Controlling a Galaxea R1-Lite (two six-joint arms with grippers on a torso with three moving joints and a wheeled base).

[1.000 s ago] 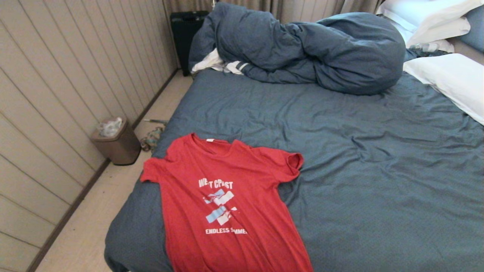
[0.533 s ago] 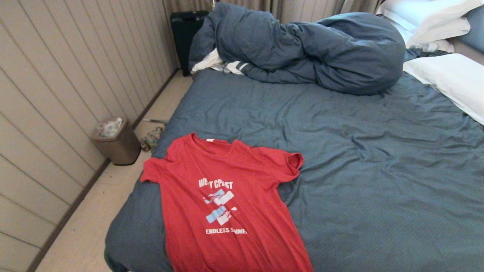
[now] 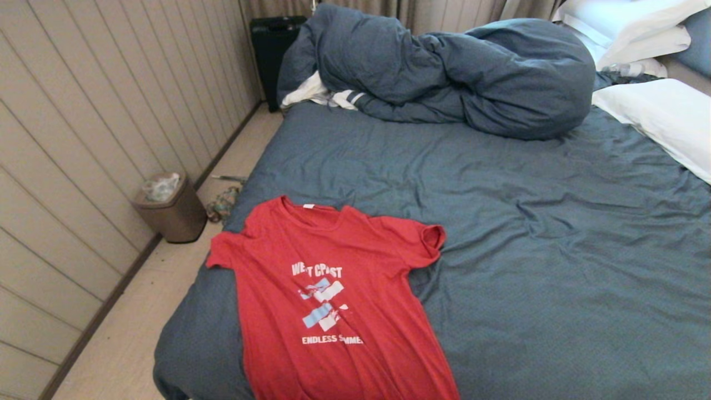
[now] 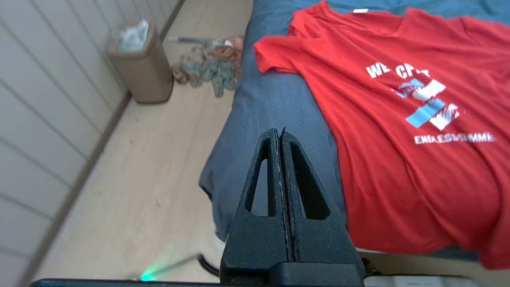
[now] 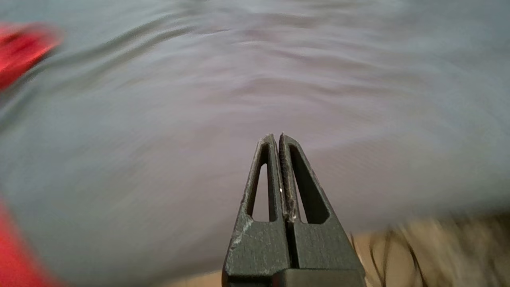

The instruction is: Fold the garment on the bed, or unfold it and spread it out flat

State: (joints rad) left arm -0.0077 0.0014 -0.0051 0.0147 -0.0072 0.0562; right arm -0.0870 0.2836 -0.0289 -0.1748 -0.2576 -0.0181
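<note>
The garment (image 3: 333, 300), a red short-sleeved T-shirt with white lettering, lies spread front-up on the near left part of the bed (image 3: 527, 250). Its right sleeve (image 3: 430, 239) is bunched; its lower hem hangs past the bed's near edge. Neither arm shows in the head view. In the left wrist view my left gripper (image 4: 279, 133) is shut and empty, off the bed's near left corner, with the garment (image 4: 398, 119) beside and beyond it. In the right wrist view my right gripper (image 5: 277, 137) is shut and empty over bare sheet (image 5: 279, 79), with a red edge of the garment (image 5: 20, 48) off to one side.
A bunched dark duvet (image 3: 444, 66) and a white striped cloth (image 3: 322, 94) lie at the far end, white pillows (image 3: 661, 111) at the far right. On the floor left of the bed stand a brown bin (image 3: 172, 208) and a cloth heap (image 3: 222, 203). A panelled wall runs along the left.
In the head view nothing has visibly changed: the garment lies the same and no arm has come into view.
</note>
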